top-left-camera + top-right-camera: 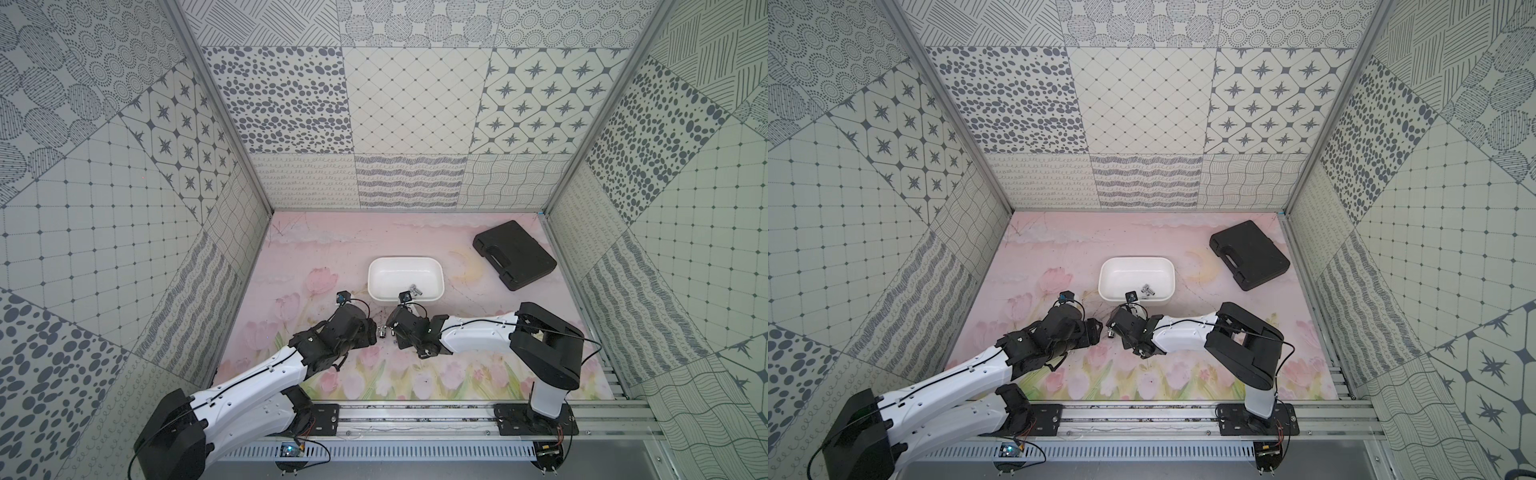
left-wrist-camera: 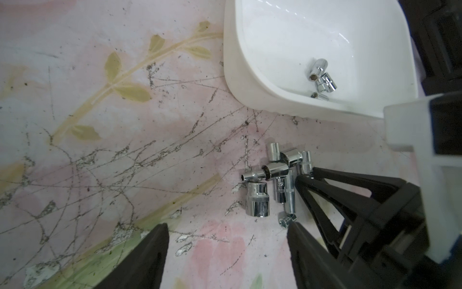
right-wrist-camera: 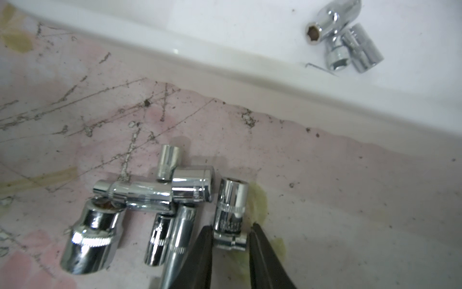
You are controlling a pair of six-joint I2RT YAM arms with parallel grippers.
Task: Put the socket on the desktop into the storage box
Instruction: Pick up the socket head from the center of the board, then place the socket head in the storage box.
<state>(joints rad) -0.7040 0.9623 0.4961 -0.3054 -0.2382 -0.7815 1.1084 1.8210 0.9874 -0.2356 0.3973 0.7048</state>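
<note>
Patterned grey-and-white walls [image 1: 415,104] enclose a scratched pink tulip-print desktop [image 1: 332,249], with an aluminium rail [image 1: 415,419] along its front edge.

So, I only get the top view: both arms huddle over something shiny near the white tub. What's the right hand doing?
Observer: Its wrist camera shows the right hand with a finger either side of one small socket; pinched yet, I cannot tell.
Operator: And the left hand?
Observer: Open and empty, near a pile of sockets.
Operator: And inside the tub?
Observer: At least three sockets, bunched together.
</note>
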